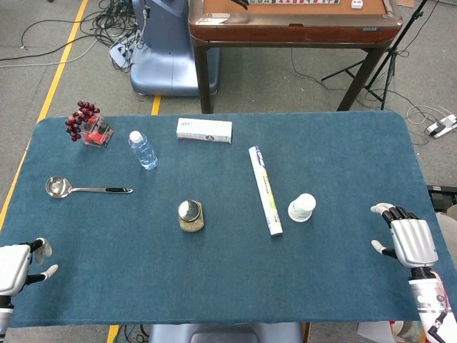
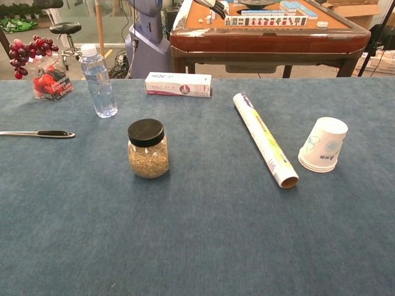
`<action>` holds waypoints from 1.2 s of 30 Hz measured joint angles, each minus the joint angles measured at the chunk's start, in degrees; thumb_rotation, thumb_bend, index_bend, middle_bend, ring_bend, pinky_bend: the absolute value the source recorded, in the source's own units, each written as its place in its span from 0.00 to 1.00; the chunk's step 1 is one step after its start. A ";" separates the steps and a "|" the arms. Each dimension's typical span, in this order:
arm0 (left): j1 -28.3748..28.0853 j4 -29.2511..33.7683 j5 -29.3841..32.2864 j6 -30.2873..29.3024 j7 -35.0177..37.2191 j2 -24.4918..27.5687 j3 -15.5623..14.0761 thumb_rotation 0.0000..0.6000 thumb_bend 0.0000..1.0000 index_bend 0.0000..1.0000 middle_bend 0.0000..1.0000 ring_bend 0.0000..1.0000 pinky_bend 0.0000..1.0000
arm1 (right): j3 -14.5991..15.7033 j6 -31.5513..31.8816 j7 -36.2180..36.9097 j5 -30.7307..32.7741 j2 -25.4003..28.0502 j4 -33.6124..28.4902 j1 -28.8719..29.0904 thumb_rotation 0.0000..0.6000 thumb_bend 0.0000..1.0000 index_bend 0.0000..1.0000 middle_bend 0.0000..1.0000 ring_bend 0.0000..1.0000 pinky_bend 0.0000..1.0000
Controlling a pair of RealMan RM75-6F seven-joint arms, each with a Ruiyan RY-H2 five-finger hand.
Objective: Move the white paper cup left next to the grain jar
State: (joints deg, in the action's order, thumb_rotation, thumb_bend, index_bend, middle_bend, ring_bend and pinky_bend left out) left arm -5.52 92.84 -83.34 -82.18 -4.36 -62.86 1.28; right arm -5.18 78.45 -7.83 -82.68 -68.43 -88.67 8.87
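The white paper cup [image 1: 302,207] [image 2: 323,145] stands upside down on the blue table, right of a long paper roll [image 1: 265,190] [image 2: 265,139]. The grain jar [image 1: 191,215] [image 2: 147,148], with a black lid, sits left of centre. My right hand [image 1: 405,240] hovers at the table's right edge, well right of the cup, fingers spread and holding nothing. My left hand [image 1: 16,266] is at the front left corner, empty, fingers apart. Neither hand shows in the chest view.
The roll lies between cup and jar. A water bottle [image 1: 143,149] [image 2: 98,81], a white box [image 1: 204,130] [image 2: 178,84], a ladle [image 1: 83,188] and grapes on a red pack [image 1: 88,125] [image 2: 41,66] sit toward the back and left. A brown table [image 1: 293,25] stands behind.
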 measured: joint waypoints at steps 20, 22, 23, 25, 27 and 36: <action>-0.24 -0.26 0.16 0.66 -0.31 -0.42 0.04 1.00 0.09 0.58 0.67 0.65 0.83 | -3.62 -17.20 -9.07 7.41 3.45 -3.81 12.30 1.00 0.90 0.16 0.20 0.20 0.36; -0.23 -0.29 0.12 0.63 -0.27 -0.43 0.04 1.00 0.09 0.58 0.67 0.65 0.83 | -3.98 -18.22 -10.39 8.50 3.46 -4.12 13.24 1.00 0.98 0.16 0.20 0.20 0.35; -0.21 -0.31 0.11 0.59 -0.25 -0.44 0.04 1.00 0.09 0.58 0.67 0.65 0.83 | -4.12 -18.69 -10.87 8.91 3.43 -4.24 13.63 1.00 0.99 0.16 0.20 0.20 0.35; -0.19 -0.41 0.22 0.63 -0.14 -0.44 0.07 1.00 0.09 0.58 0.67 0.65 0.83 | -4.63 -19.96 -12.23 10.20 3.08 -4.34 14.88 1.00 1.00 0.16 0.21 0.20 0.35; -0.20 -0.51 0.25 0.75 -0.10 -0.45 0.04 1.00 0.09 0.58 0.67 0.65 0.83 | -5.16 -20.80 -14.08 12.01 2.37 -4.23 16.44 1.00 1.00 0.16 0.22 0.20 0.35; -0.25 -0.56 0.06 1.03 0.38 -0.34 -0.13 1.00 0.09 0.58 0.67 0.65 0.83 | -7.08 -24.56 -20.61 21.89 -2.94 -2.50 22.58 1.00 1.00 0.18 0.28 0.21 0.36</action>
State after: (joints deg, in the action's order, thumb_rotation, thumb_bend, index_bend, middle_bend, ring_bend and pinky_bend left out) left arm -5.77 92.29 -83.28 -81.15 -3.98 -63.20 1.15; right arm -12.26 53.90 -28.44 -60.79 -71.37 -91.17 31.45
